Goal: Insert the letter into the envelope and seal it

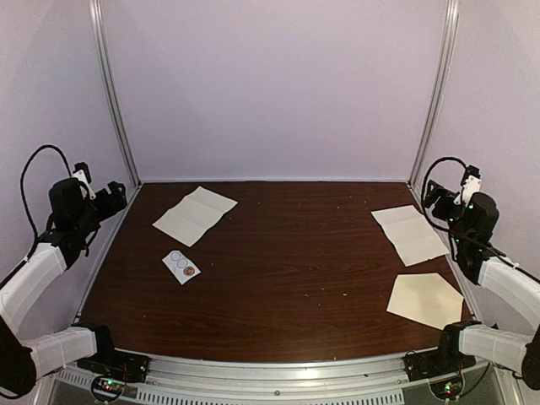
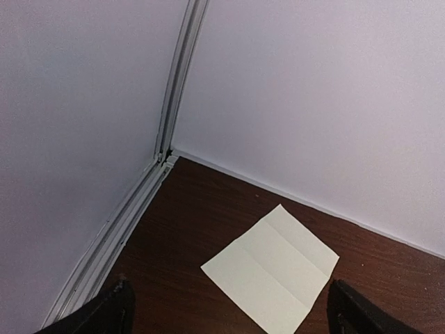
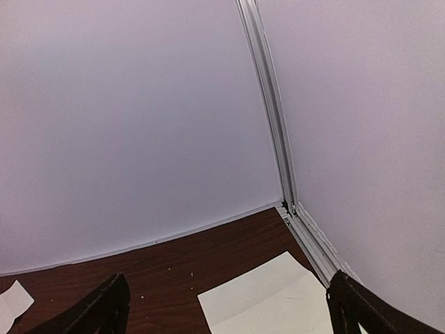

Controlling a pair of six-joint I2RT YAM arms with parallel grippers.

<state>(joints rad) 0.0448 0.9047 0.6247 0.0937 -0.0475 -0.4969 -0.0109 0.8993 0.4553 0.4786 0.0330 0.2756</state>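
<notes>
With your left pincer (image 1: 114, 199) and right pincer (image 1: 433, 196) both spread wide and empty at the sides of the desk (image 1: 295, 253), lower the right one gently onto an edge of the creased sheet (image 1: 410, 234), since the envelope (image 1: 426, 299) lies just in front of it, near the right front corner.

envelope (image 1: 426, 300): 1 | creased sheets (image 1: 195, 215) (image 1: 410, 234): 2 | sticker card (image 1: 181, 267): 1

Wide bare table (image 1: 295, 253) lies between the sheets (image 1: 195, 215), card (image 1: 180, 267) and envelope (image 1: 426, 299).
</notes>
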